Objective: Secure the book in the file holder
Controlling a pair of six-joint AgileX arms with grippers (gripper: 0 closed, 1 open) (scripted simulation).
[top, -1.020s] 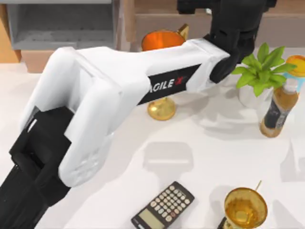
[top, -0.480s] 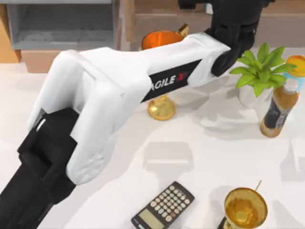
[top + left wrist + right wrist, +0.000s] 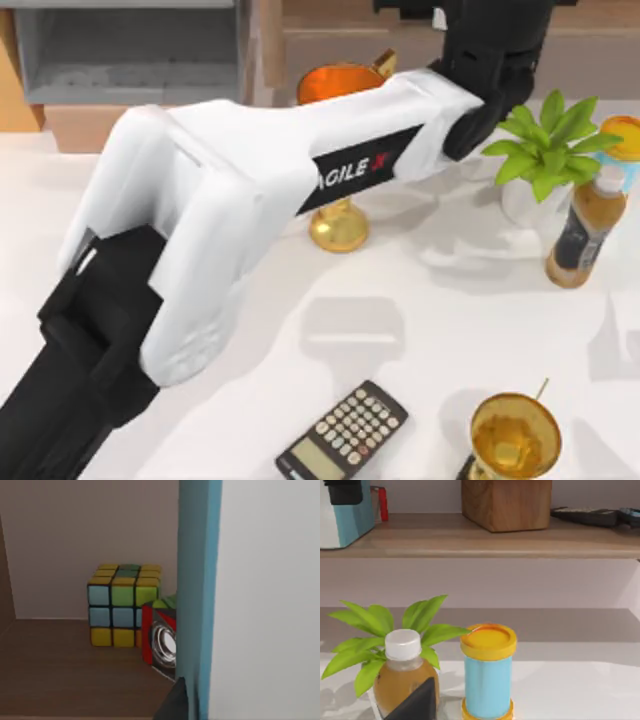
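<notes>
Since one dark finger [image 3: 174, 705] is pressed flat on the teal cover, the left gripper [image 3: 342, 492] is read as clamped on the book [image 3: 197, 580]. The far finger is hidden behind the pages. The book is held upright, teal cover and white page edges both visible, on the wooden shelf [image 3: 470, 535] at the back of the table [image 3: 450, 300]. In the right wrist view the gripper is seen on the book's top end, with the book's lower end at the shelf board; contact with the board cannot be confirmed.

Just beside the book on the same shelf, a coloured puzzle cube [image 3: 122, 605] and a red box with a round silver face [image 3: 160, 642] are seen. The box is in front of the cube. A wooden block [image 3: 506, 502] is placed farther along the shelf.

The left arm is stretched across the table from the lower left to the upper right of the top view, over a gold trophy [image 3: 340, 215]. The file holder [image 3: 130, 55] is at the upper left, well apart from the book.

The right gripper [image 3: 415, 707] is parked at the right side, near a bottle [image 3: 585, 225], a plant [image 3: 545, 145] and a yellow-lidded can [image 3: 488, 675]. Its state cannot be told.

A calculator [image 3: 342, 432] is placed at the front edge, near a second gold cup [image 3: 515, 438].
</notes>
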